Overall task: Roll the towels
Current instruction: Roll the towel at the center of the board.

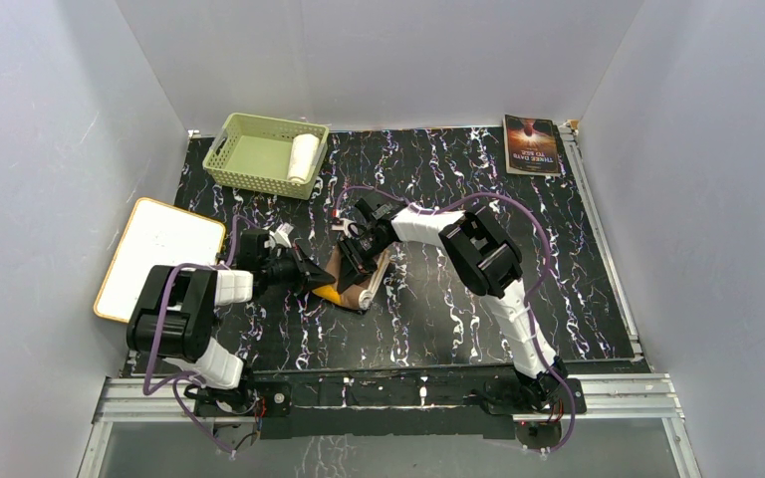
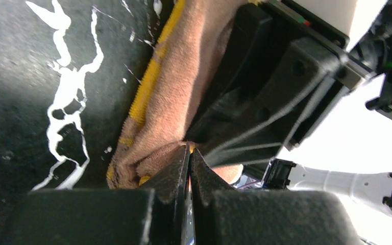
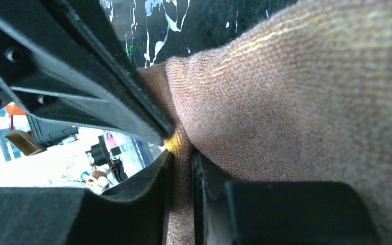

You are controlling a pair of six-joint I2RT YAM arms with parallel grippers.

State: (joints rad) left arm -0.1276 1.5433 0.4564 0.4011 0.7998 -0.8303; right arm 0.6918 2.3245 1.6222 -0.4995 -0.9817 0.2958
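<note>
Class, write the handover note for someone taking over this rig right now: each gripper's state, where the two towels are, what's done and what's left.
Left gripper: shut, fingers pinching an edge of the brown towel.
Right gripper: slightly open on the same towel, with cloth between its fingers.
Brown towel: mid-table between the two arms, bunched, and it looks only partly rolled.
White towel: rolled, lying in the green basket at the far left.
Done: the white towel is rolled.
Left: finish rolling the brown towel. It probably goes in the basket too, but that is a guess.
</note>
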